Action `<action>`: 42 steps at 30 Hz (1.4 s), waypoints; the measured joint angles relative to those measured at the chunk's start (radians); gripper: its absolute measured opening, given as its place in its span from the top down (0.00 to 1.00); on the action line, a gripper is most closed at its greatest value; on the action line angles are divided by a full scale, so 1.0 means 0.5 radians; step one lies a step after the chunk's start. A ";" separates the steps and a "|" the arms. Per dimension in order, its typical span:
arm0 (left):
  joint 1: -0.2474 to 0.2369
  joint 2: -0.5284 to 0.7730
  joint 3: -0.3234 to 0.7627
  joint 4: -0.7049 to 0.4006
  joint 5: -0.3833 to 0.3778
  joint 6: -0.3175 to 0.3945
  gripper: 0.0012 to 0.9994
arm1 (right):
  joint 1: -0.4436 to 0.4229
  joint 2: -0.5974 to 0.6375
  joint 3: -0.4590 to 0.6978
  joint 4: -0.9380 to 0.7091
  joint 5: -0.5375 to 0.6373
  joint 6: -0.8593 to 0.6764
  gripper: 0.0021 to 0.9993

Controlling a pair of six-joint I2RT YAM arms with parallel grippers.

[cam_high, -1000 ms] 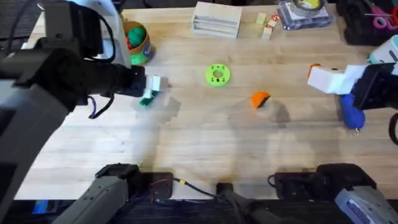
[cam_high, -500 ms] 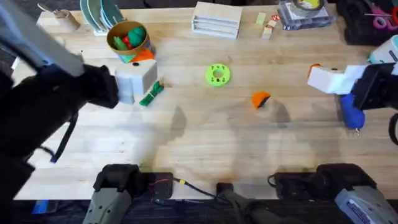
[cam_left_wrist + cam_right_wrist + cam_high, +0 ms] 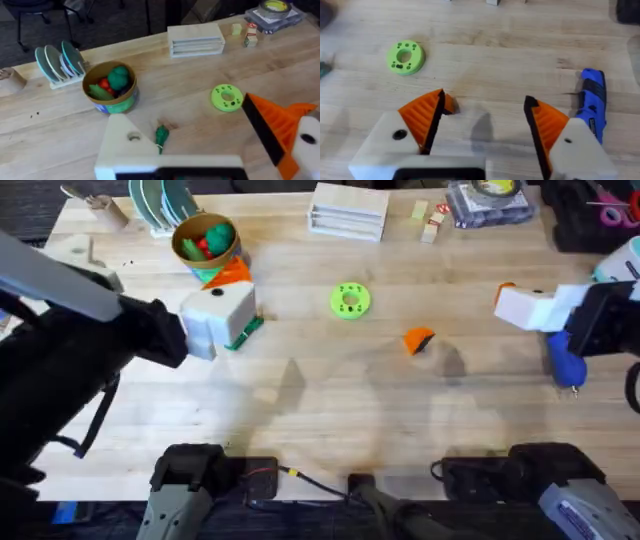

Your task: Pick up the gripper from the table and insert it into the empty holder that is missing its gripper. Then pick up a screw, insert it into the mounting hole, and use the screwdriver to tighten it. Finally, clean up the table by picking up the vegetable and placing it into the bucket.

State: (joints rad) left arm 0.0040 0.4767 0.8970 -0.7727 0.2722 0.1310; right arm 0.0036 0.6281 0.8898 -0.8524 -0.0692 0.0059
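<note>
Bare tabletop (image 3: 330, 420) left open across middle and front. Back edge crowded by bucket (image 3: 206, 242), disc rack (image 3: 160, 202), wooden block (image 3: 348, 210). Green disc (image 3: 349, 300) and gripper (image 3: 418, 339) set near centre.

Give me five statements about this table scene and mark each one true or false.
1. The vegetable lies inside the bucket. False: it lies on the table beside it.
2. The left gripper has one bare holder. True.
3. The loose orange gripper lies on the table. True.
4. The right gripper is shut on the screwdriver. False: it is open, the screwdriver beside it.
5. The green disc is stacked on the bucket. False: it lies apart.
</note>
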 joint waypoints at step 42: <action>-0.082 -0.886 -1.446 1.569 0.331 0.025 0.01 | 0.000 0.000 0.000 -0.001 0.000 0.000 0.01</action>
State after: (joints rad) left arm -0.0372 0.0334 0.1739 0.0121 0.4377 0.1436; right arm 0.0036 0.6281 0.8898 -0.8528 -0.0692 0.0059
